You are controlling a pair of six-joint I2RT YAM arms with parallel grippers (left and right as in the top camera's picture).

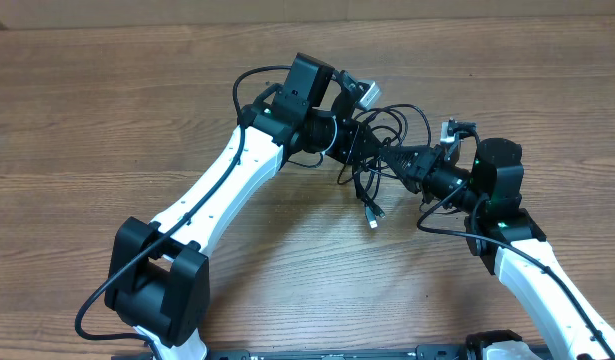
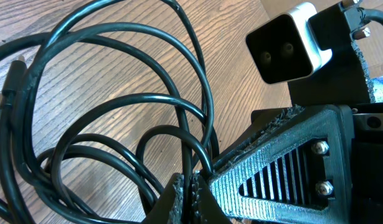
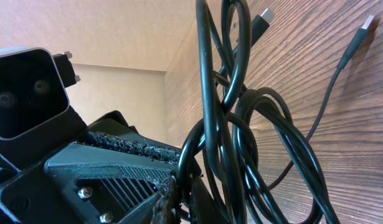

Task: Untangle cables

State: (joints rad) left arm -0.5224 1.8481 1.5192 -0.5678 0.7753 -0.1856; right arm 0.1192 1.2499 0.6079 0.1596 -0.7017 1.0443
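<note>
**A:** How are the two arms posed?

**B:** In the overhead view the left arm rises from the lower left of the frame and slants to the upper middle. Its wrist is bent, so the left gripper points down and to the right. The right arm comes up from the lower right corner, and the right gripper points left. The two tips meet nose to nose just right of centre, almost touching.

**A:** And the jaws?

**B:** Both pairs are pressed together on cord. In the left wrist view, the left pads at the bottom edge pinch black strands that run in between them. In the right wrist view, strands go down into the closed right pads at the bottom edge.

**A:** So where are the cables?

**B:** The cables are a knotted bundle between the two grippers, just right of centre in the overhead view, and both grippers hold it. Loops bulge above the grippers, and one strand drops to a plug over the wooden table. I cannot tell whether that plug touches the wood.

**A:** Any other ends?

**B:** The right wrist view shows a black silver-tipped plug at top middle and a thinner end at the upper right.

**A:** Anything else close by?

**B:** Each wrist view catches the other arm's white-fronted camera. The right wrist camera is at the upper right of one, and the left wrist camera is at the left edge of the other.
</note>
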